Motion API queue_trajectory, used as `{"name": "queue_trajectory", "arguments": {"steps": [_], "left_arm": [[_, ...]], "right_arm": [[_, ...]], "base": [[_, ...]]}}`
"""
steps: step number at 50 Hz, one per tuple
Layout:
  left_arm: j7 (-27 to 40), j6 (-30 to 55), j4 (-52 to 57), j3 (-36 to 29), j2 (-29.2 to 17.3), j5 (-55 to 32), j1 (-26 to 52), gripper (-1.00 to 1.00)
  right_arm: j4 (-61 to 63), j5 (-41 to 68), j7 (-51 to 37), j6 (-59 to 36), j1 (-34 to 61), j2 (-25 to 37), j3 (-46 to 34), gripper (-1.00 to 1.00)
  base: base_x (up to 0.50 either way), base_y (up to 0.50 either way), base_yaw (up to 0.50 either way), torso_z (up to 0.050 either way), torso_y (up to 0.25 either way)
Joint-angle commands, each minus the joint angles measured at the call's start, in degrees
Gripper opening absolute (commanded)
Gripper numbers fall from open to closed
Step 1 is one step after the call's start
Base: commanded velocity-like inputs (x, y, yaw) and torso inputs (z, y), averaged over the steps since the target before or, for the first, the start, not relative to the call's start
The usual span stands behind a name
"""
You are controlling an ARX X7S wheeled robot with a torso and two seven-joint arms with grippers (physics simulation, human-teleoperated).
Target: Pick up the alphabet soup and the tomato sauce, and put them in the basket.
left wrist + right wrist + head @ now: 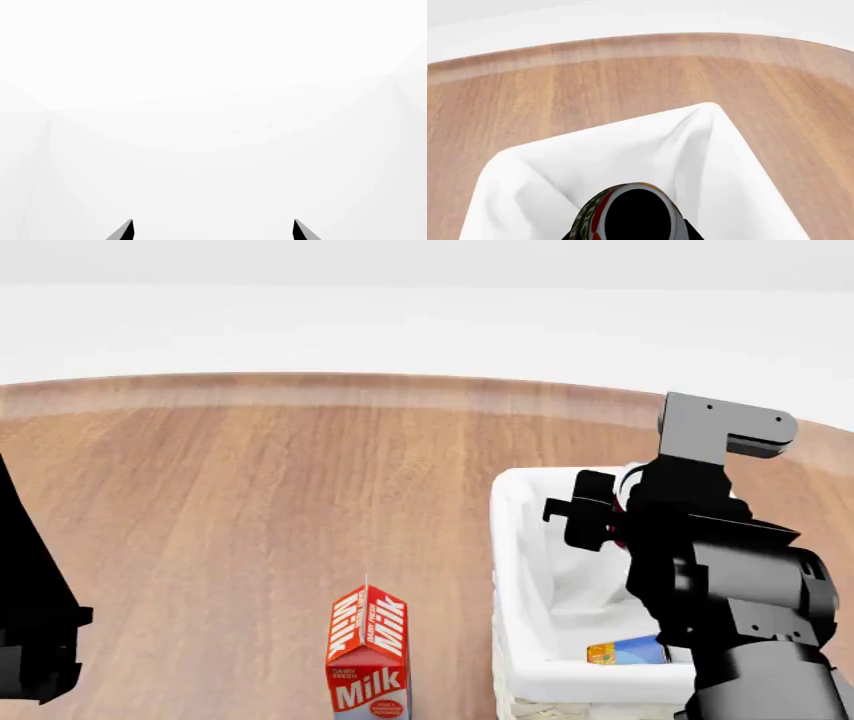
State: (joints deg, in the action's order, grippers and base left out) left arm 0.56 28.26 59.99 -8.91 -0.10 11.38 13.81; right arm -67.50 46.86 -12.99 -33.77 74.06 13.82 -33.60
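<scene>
The tomato sauce point(630, 212) is seen close in the right wrist view, its red and green label and dark end filling the space just ahead of the camera, directly over the white liner of the basket point(527, 175). It is judged to be clamped between the jaws of the right gripper point(607, 515), whose tips show on either side of the can. In the head view that gripper is held above the basket's point(514, 540) interior, and the alphabet soup point(627, 651) is seen already lying inside, near the basket's near wall, its blue and orange label partly covered by the arm.

The step in hand is judged to be the placing of the second can. The next move calls for the jaws to be parted so that the can drops onto the liner beside the soup.

In the left wrist view the jaws of the left gripper point(213, 230) are seen apart and empty, with only white ahead. A milk carton point(370, 650) stands upright on the wooden worktop point(240, 500), beside the basket.
</scene>
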Motion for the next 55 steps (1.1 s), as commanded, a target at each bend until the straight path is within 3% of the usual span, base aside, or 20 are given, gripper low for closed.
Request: {"name": "queue_trajectory", "arguments": {"steps": [1,43,44,55], "left_arm": [[-0.12,0.27,0.00,0.09,0.01,-0.01,0.45,1.00],[0.09,0.35,0.00,-0.36,0.01,0.00,0.36,1.00],[0.13,0.33,0.00,-0.31,0.01,-0.11,0.36,1.00],[0.16,0.23,0.00,-0.25,0.00,-0.20,0.27,1.00]], "right_arm": [[-1.62,-1.69,1.05,-0.96,-0.02,-0.46,-0.02,-1.00],[-2.56,-2.68,2.00,-0.54,-0.93,-0.77,-0.02,-1.00],[-1.44,-2.43,1.72,-1.08,-1.24,-0.53,0.10,1.00],[-2.13,-2.60,2.59,-0.59,-1.37,-0.66,0.14,1.00]], "base": [[0.00,0.00,0.00,0.000,0.000],[0.00,0.00,0.00,0.000,0.000],[0.00,0.00,0.00,0.000,0.000],[0.00,0.00,0.00,0.000,0.000]]}}
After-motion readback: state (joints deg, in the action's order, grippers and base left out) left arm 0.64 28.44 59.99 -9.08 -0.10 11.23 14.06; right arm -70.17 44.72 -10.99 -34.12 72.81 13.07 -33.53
